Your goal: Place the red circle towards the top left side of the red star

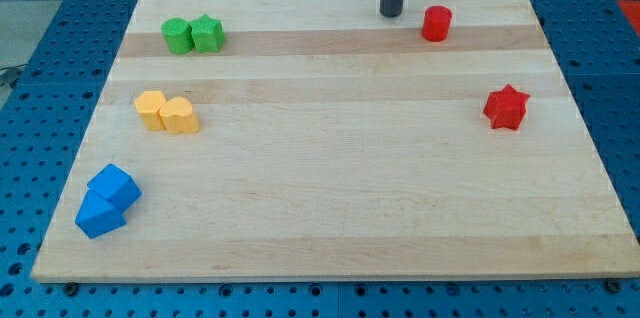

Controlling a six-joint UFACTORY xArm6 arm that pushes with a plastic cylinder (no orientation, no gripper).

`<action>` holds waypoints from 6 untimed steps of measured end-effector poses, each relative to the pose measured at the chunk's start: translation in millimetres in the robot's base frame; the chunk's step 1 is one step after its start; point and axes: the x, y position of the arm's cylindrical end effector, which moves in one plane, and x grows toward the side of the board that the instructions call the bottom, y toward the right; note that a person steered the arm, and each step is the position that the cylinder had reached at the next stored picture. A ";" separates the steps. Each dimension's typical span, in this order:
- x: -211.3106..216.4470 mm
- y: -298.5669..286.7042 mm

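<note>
The red circle (436,24) stands near the view's top right of the wooden board (330,168). The red star (506,108) lies lower and further right, near the right edge. The circle is up and to the left of the star, well apart from it. My tip (391,13) rests on the board at the top edge, a short way left of the red circle, not touching it.
A green circle (178,36) and a green star (207,34) touch at the top left. Two yellow blocks (151,110) (180,116) sit together at the left. Two blue blocks (114,187) (99,215) sit at the bottom left.
</note>
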 end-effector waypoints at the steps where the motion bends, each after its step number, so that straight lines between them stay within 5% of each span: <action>1: 0.0 35.9; 3: 1.2 40.5; 5: 97.5 73.6; 6: 94.8 73.8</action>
